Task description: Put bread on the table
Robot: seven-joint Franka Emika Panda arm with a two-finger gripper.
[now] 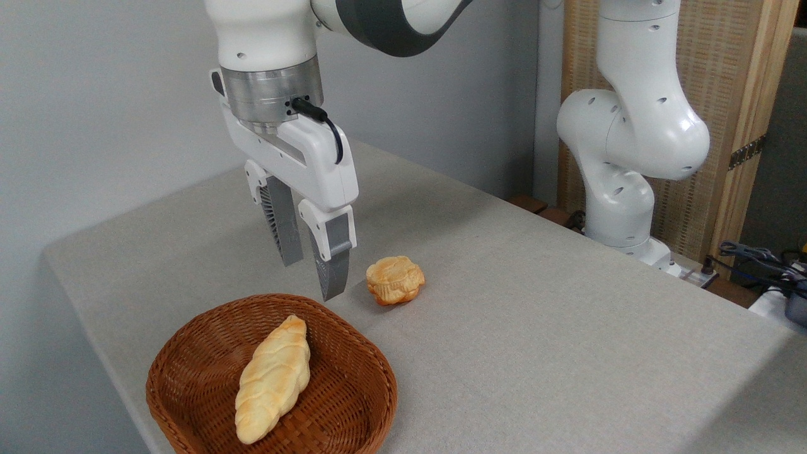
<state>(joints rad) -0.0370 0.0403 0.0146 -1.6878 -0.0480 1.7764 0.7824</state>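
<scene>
Camera view, fixed, looking across a cloth-covered table from one of its corners:

- Table (536, 328): large flat top under light grey-beige cloth, rounded corner visible at far left; carries the basket and the bun.
- Wicker basket (189, 353): brown woven, rounded-square, shallow walls; sits on the table near the bottom-left edge of the picture, its lower rim cut off by the frame.
- Braided loaf (272, 379): long, pointed at both ends, pale yellow with a more golden upper tip; lies inside the basket on its floor, running diagonally from lower left to upper right (nothing is touching it apart from the basket).
- Round bun (395, 279): small, golden-orange, ridged sides; rests on the bare cloth just right of the gripper fingers and beyond the basket's far rim, apart from both.
- Gripper (312, 277): white housing with two grey ribbed fingers (282, 230) pointing down; fingers fully open and holding nothing; it hangs above the basket's far rim, clear of the loaf, with both fingertips well above that rim.
- Robot arm (630, 126): white Panda, base mounted at the table's right-hand far edge, upper links arching across the top of the frame to the gripper; a black cable (325, 123) loops at the wrist.
- Background: plain grey wall at left, a wooden-framed woven panel (725, 94) at right, loose cables (763, 258) at far right.
</scene>
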